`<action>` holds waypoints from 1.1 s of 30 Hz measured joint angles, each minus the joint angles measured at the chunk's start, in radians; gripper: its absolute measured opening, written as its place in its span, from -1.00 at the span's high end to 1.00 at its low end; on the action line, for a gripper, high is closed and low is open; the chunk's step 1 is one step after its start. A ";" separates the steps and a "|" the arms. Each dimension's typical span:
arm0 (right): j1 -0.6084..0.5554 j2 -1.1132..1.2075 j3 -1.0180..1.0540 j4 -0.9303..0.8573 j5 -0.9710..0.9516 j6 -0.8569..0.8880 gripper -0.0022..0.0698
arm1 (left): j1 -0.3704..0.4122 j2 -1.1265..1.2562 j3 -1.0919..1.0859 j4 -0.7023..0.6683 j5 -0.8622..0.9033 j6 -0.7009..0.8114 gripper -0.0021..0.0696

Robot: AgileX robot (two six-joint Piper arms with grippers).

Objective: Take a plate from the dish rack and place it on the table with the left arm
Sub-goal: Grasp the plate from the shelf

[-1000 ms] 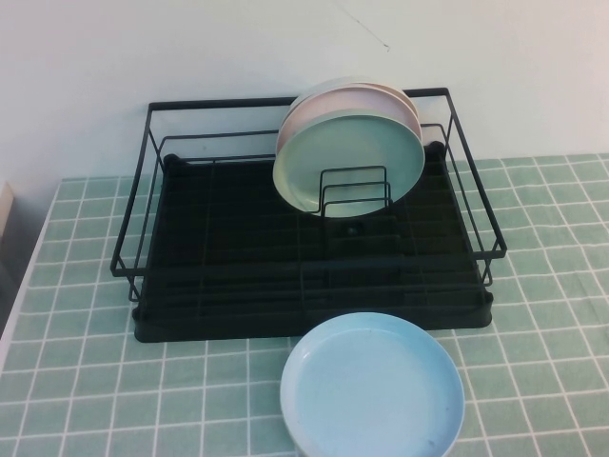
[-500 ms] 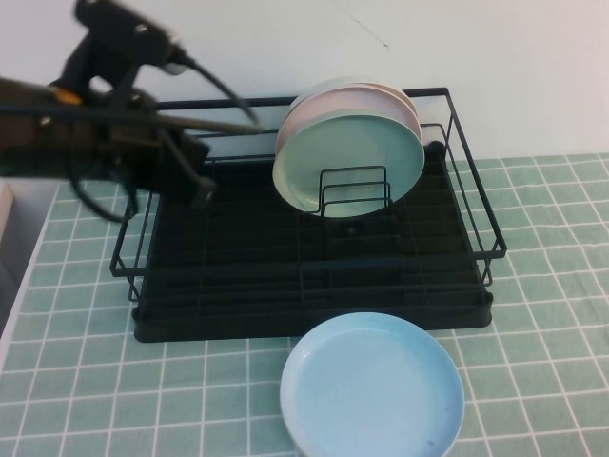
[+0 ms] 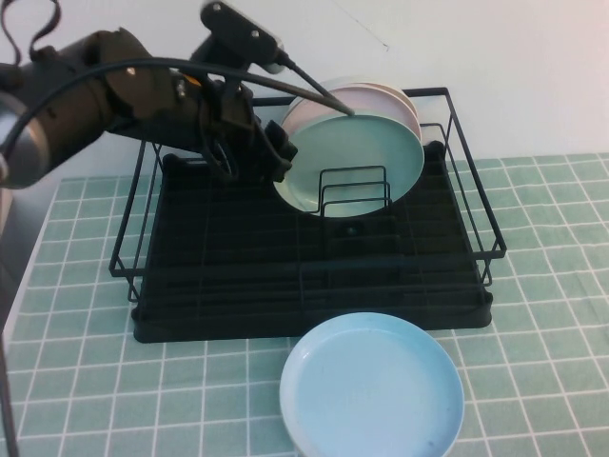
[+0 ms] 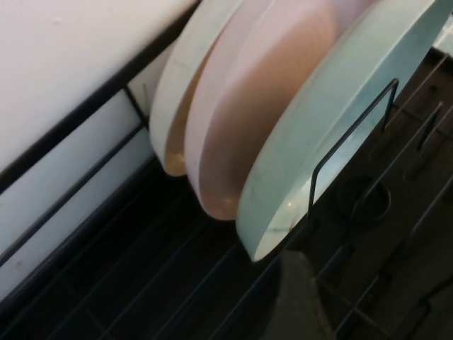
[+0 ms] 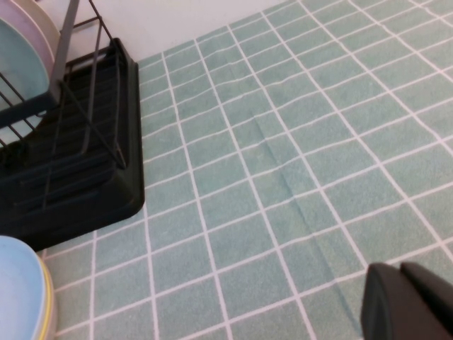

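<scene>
Your left claw (image 3: 276,152) hangs over the dish rack (image 3: 190,257), just beside the mint plate's (image 3: 357,157) left edge.
The plate stands upright in the rack's dividers, in front of a pink plate (image 4: 262,99) and a cream one (image 4: 187,85). The left claw is spread wide. The right claw (image 5: 410,304) sits low above the table (image 5: 283,142), closed. A blue plate (image 3: 371,388) lies before the rack.

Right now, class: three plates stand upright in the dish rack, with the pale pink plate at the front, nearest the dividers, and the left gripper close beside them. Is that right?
One detail is wrong. The front plate is the mint-green plate; the pink plate stands behind it, as the left wrist view shows. The rest holds: three plates in the dish rack, left gripper close beside them.
</scene>
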 joint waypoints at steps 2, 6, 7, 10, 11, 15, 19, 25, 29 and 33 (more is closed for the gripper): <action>0.000 0.000 0.000 0.000 0.000 0.000 0.94 | 0.000 0.037 -0.021 -0.029 0.004 0.042 -0.25; 0.000 0.000 0.000 0.000 0.000 0.000 0.94 | 0.000 0.088 -0.045 -0.118 0.005 0.125 -0.19; 0.000 0.000 0.000 0.000 0.000 0.000 0.94 | 0.000 0.102 -0.052 -0.148 0.007 0.152 -0.18; 0.000 0.000 0.000 0.000 0.000 0.000 0.94 | 0.000 0.127 -0.056 -0.242 0.005 0.243 -0.17; 0.000 0.000 0.000 0.000 0.000 0.000 0.94 | 0.000 0.137 -0.056 -0.270 0.004 0.276 -0.17; 0.000 0.000 0.000 0.000 0.000 0.000 0.94 | 0.000 0.170 -0.059 -0.369 -0.010 0.387 -0.16; 0.000 0.000 0.000 0.000 0.000 0.000 0.94 | -0.002 0.221 -0.103 -0.422 -0.027 0.438 -0.16; 0.000 0.000 0.000 0.000 0.000 0.000 0.94 | -0.004 0.291 -0.201 -0.452 -0.031 0.453 -0.05; 0.000 0.000 0.000 0.000 0.000 0.000 0.94 | -0.004 0.316 -0.244 -0.469 -0.026 0.453 0.08; 0.000 0.000 0.000 0.000 0.000 0.000 0.94 | -0.005 0.321 -0.259 -0.471 -0.004 0.453 0.11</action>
